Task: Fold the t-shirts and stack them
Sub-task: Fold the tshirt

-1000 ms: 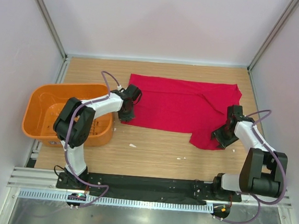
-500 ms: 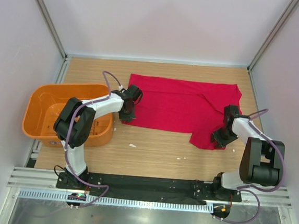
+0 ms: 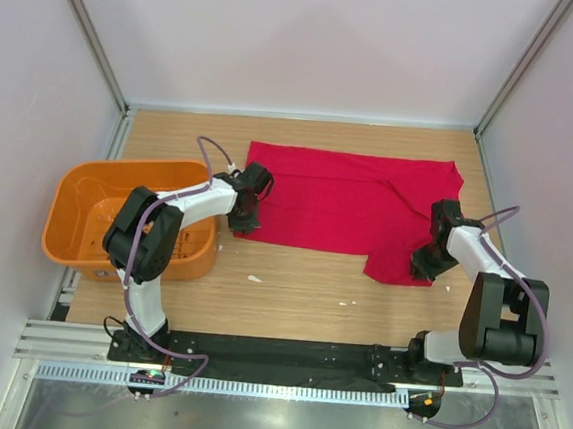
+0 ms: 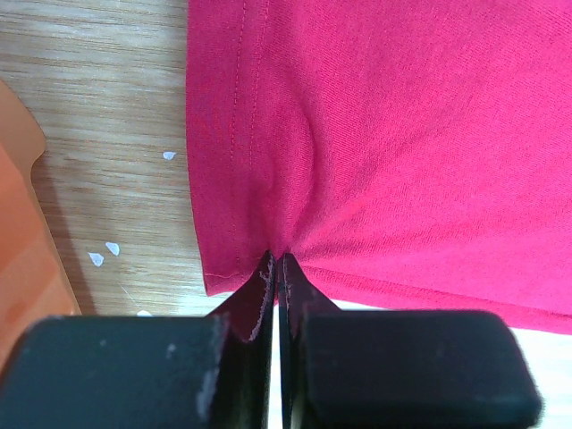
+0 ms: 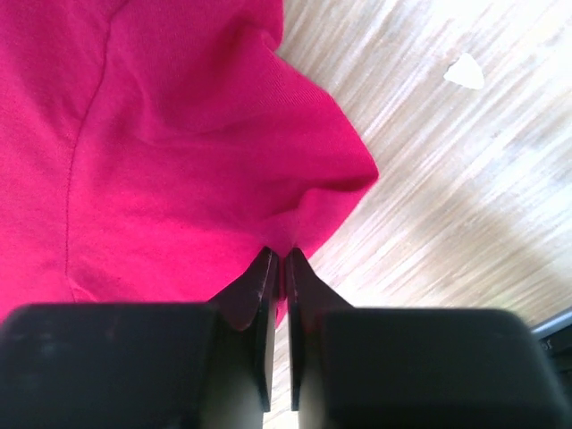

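Far left, the orange slotted basket point(image 3: 77, 254) sits on the table beside my left arm. Just right of it the left gripper point(image 4: 278, 259) has its fingers pressed together on the near left corner of the red t-shirt point(image 3: 338, 204), and the cloth puckers into the tips close to the stitched hem. The shirt lies spread across the middle and right of the table's far half, mostly flat, with a crease running through its right part and a lobe hanging toward me at that end. On that lobe the right gripper point(image 5: 278, 255) is pinching too, jaws all but together and fabric gathered at the tips.

I judge the shirt light, soft and limp. It will drape and sag between two holds rather than keep a shape, and it will drag on the wood instead of sliding cleanly. Corners and hems are the places to take it, since the doubled, stitched edge gives a thin pinch something to bite, and both holds look shallow, so a quick lift could slip one out.

The wooden tabletop point(image 3: 300, 286) is pale, matte and level, with a few white flecks point(image 3: 254, 278) near the shirt's near edge. Plain white walls point(image 3: 301, 45) close in three sides, so there is little spare room on the right.
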{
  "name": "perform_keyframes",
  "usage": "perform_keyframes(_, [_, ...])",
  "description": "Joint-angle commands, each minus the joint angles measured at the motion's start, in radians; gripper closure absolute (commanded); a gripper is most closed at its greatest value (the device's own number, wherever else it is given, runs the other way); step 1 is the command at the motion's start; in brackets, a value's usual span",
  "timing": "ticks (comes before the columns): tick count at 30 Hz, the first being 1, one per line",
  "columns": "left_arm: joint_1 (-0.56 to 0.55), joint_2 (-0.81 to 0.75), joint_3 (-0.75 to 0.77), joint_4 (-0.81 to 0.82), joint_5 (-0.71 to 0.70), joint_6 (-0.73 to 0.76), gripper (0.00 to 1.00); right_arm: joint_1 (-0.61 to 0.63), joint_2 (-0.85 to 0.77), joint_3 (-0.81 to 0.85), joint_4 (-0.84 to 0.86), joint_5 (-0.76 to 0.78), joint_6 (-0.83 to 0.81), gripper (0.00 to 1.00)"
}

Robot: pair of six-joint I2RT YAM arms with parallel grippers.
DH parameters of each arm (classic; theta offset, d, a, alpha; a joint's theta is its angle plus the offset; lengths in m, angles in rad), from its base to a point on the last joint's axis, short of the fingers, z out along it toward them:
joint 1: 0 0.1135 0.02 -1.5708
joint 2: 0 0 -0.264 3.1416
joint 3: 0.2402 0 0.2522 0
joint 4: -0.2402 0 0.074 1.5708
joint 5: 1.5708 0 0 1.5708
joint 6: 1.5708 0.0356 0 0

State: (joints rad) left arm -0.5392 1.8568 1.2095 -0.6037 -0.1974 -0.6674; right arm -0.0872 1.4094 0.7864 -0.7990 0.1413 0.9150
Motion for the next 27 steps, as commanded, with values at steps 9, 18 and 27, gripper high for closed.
perform_keyframes(9, [-0.01, -0.033, -0.016, -0.033, 0.029, 0.026, 1.0, 0.006, -0.138, 0.002, -0.078, 0.038, -0.011, 0.99])
perform_keyframes(18, [-0.016, -0.044, 0.068, -0.103, 0.029, 0.061, 1.0, 0.0, -0.284, 0.169, -0.2, 0.155, -0.093, 0.99])
perform_keyframes(27, [0.013, 0.117, 0.399, -0.271, -0.056, 0.158, 1.0, -0.002, -0.012, 0.469, -0.011, 0.109, -0.268, 0.99])
